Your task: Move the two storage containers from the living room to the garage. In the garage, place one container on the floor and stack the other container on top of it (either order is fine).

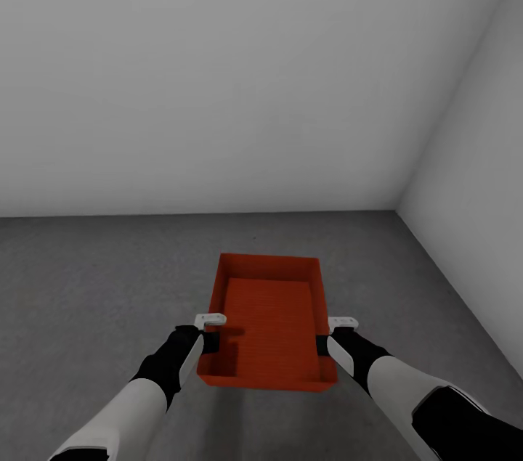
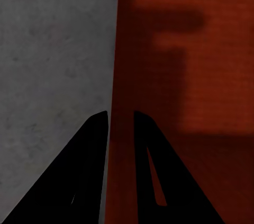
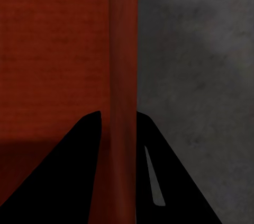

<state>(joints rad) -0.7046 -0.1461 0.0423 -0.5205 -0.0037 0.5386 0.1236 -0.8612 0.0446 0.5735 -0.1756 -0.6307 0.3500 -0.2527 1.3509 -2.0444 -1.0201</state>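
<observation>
An orange-red storage container (image 1: 267, 323) is held between the two arms in the garage, over the dark grey concrete floor (image 1: 87, 287), not far from the corner where two plain grey-white walls (image 1: 218, 69) meet. From the head view alone it is hard to tell whether the container rests on the floor or hangs just above it.

The left end effector (image 1: 211, 339) sits at the container's left wall, the right end effector (image 1: 325, 341) at its right wall, both toward the near end. The head view gives this overall layout, but not how the fingers stand.

The left wrist view fills that in: the left end effector (image 2: 120, 123) is closed on the container (image 2: 180, 65), one dark finger (image 2: 79, 181) outside over the floor (image 2: 53, 49), the other inside, with the thin wall pinched between them. The right wrist view shows the same for the right end effector (image 3: 119, 123): the rim of the container (image 3: 123, 49) runs between its fingers (image 3: 58, 176), clamped, with mottled floor (image 3: 201, 49) on the outer side.
</observation>
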